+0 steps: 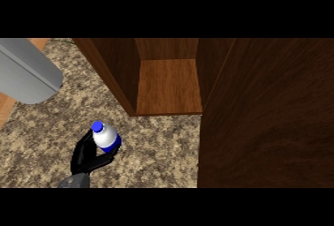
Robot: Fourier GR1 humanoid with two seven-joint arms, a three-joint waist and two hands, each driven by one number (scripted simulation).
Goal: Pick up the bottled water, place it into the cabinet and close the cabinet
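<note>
Currently my left hand is curled round the water bottle, fingers and thumb pinching its sides. The bottle, white with a blue cap and blue band, tilts above the speckled counter, in front of the wooden cabinet. The cabinet door stands open at right. A grey object lies at upper left.
</note>
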